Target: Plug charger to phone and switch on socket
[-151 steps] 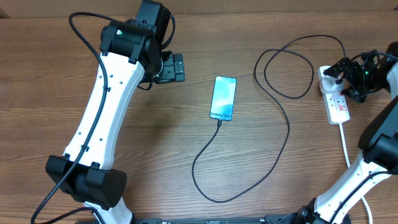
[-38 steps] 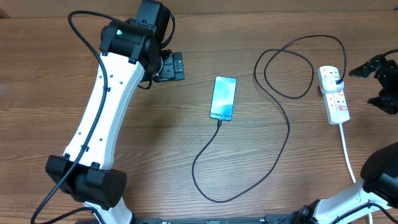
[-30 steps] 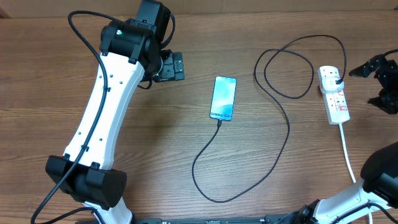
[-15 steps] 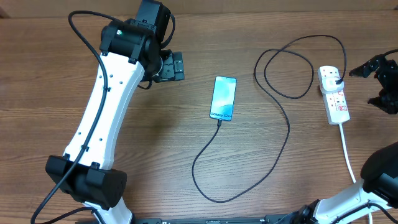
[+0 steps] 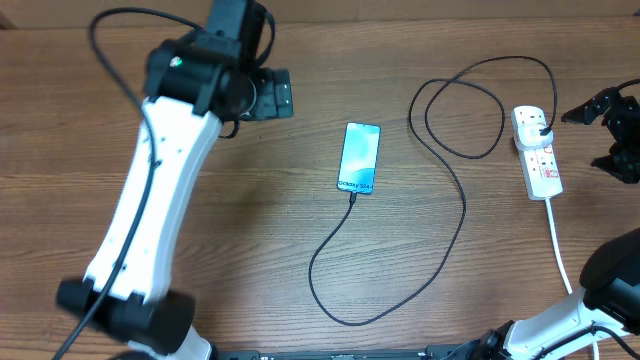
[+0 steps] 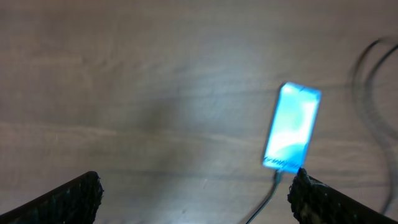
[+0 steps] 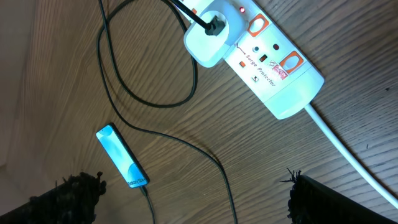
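The phone (image 5: 360,157) lies screen-up mid-table, its screen lit; it also shows in the left wrist view (image 6: 292,127) and the right wrist view (image 7: 122,156). The black charger cable (image 5: 462,205) runs from the phone's near end in loops to a white plug in the socket strip (image 5: 538,152), also in the right wrist view (image 7: 261,53), where a small red light glows. My left gripper (image 5: 272,95) is open, up and left of the phone. My right gripper (image 5: 612,135) is open, just right of the strip.
The strip's white cord (image 5: 560,245) runs toward the front right. The cable's lower loop (image 5: 345,300) lies in front of the phone. The table's back edge is near the left arm.
The left arm has shifted left and back, away from the phone. The right gripper has drawn back right from the strip since five seconds ago and is still now.
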Controlling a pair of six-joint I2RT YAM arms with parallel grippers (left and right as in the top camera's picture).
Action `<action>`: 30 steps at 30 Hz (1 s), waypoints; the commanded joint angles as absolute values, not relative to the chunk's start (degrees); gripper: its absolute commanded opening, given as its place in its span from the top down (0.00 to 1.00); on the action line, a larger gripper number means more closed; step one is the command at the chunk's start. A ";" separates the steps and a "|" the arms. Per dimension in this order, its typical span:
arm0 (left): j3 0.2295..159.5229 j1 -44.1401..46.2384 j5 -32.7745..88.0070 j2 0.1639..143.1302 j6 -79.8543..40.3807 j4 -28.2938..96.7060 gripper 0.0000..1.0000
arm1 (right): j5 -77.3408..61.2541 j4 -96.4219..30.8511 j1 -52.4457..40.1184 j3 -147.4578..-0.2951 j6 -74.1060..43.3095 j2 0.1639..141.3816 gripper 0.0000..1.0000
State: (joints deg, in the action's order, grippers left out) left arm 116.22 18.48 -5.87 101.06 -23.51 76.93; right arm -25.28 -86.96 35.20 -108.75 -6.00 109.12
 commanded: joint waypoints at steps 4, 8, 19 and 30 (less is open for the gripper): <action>113.67 18.44 -7.05 89.97 -22.26 71.20 0.00 | -25.52 -86.67 35.00 -110.28 -5.96 107.79 0.00; 104.92 18.44 -7.03 83.29 -22.26 63.53 0.00 | -25.52 -86.67 35.00 -110.28 -5.96 107.79 0.00; 68.31 16.14 -4.25 58.98 -22.28 28.95 0.00 | -25.52 -86.67 35.00 -110.28 -5.96 107.79 0.00; 40.03 7.42 2.96 38.13 -22.24 -4.67 0.00 | -25.52 -86.67 35.00 -110.28 -5.96 107.79 0.00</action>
